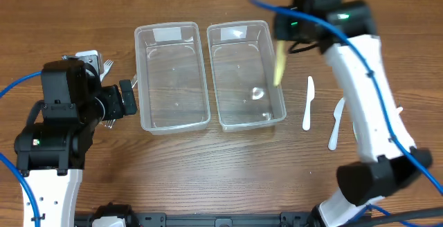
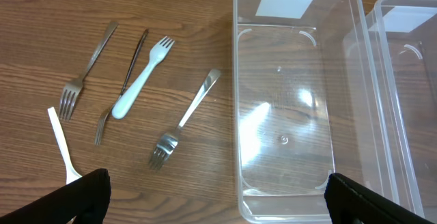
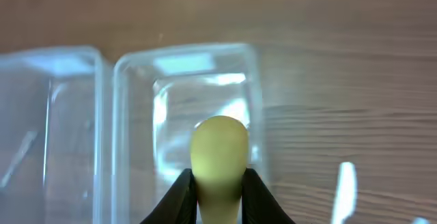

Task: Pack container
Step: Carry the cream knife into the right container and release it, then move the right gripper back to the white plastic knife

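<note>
Two clear plastic containers stand side by side: the left one (image 1: 173, 78) (image 2: 287, 101) and the right one (image 1: 243, 75) (image 3: 184, 108). My right gripper (image 1: 282, 41) (image 3: 218, 197) is shut on a pale yellow-green utensil (image 1: 279, 64) (image 3: 218, 157) and holds it above the right container's right wall. My left gripper (image 1: 128, 99) (image 2: 215, 197) is open and empty, left of the left container. Metal forks (image 2: 186, 118) (image 2: 85, 70) and a white plastic fork (image 2: 140, 77) lie on the table ahead of it.
A white plastic knife (image 1: 309, 102) and another white utensil (image 1: 336, 123) lie right of the containers. A white utensil handle (image 2: 60, 142) lies at the left in the left wrist view. The table is wood.
</note>
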